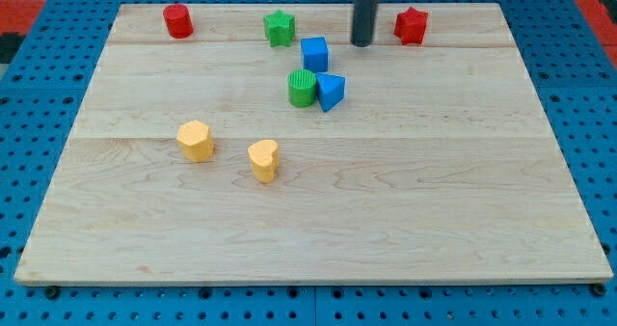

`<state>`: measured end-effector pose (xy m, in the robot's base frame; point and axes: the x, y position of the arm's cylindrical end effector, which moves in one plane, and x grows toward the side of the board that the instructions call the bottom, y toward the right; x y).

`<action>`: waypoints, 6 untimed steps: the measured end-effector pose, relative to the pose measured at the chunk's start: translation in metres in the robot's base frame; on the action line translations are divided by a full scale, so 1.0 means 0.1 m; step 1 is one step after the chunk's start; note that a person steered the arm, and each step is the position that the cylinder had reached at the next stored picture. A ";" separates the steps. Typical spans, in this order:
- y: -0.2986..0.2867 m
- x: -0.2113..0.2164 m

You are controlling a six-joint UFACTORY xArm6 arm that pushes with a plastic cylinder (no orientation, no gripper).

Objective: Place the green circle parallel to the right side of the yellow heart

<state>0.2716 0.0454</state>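
I'm working over a pale wooden board (318,230) sitting on a blue pegboard (43,85). Landmark for all places: the green circle (302,89).

My rod is coming down from the view's top, and my tip (362,42) is sitting up and to the view's right of the green circle, well apart from it and touching nothing. I have no fingers or jaws to open or close, just a bare rod end, so nothing is being held.

Blocks, larger to smaller:
- yellow hexagon-like block (196,140), down and to the view's left of the green circle, well apart
- blue cube (314,53), just above the green circle, near
- blue triangular block (331,92), touching or almost touching the green circle's right side
- yellow heart (263,159), below and slightly left of the green circle
- red cylinder (177,20), far up-left
- red star (411,25), up-right, beyond my tip
- green star (280,27), above, slightly left

Handling, my judgement: the green circle is looking small, light, rigid and smooth-bottomed, so it should be sliding easily and possibly veering off a glancing push. Its target is just right of the heart, so I'm planning contact on its upper side, centred, pushing down while avoiding dragging the blue triangular block along.
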 end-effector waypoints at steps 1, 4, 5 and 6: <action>-0.45 0.24; -0.07 1.16; -0.09 1.65; -0.11 1.81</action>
